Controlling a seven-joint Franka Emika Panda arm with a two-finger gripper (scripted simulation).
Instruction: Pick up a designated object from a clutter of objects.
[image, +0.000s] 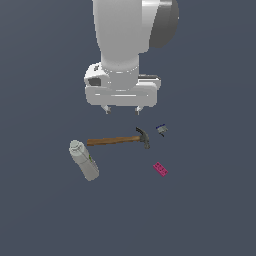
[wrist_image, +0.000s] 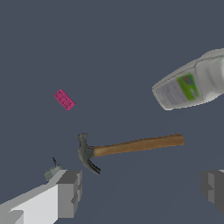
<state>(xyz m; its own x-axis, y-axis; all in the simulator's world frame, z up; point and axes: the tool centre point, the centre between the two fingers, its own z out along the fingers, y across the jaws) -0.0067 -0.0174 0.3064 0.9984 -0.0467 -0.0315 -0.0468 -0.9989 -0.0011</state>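
Note:
The small magenta-pink studded brick (image: 160, 169) lies flat on the dark floor, toward the exterior view's right of the clutter; it also shows in the wrist view (wrist_image: 64, 99). My gripper (image: 122, 110) hangs open and empty well above the hammer (image: 120, 140), apart from the brick. In the wrist view my fingers (wrist_image: 70, 192) frame the hammer (wrist_image: 127, 148), with the gripper's middle (wrist_image: 142, 190) over bare floor. The wooden-handled claw hammer lies between the bottle (image: 84, 160) and the tiny grey-and-blue item (image: 161, 130).
The pale grey-green bottle (wrist_image: 192, 85) stands upright at the exterior view's left. The tiny grey-and-blue item (wrist_image: 52, 172) sits close to one finger in the wrist view. The floor is a plain dark grey surface.

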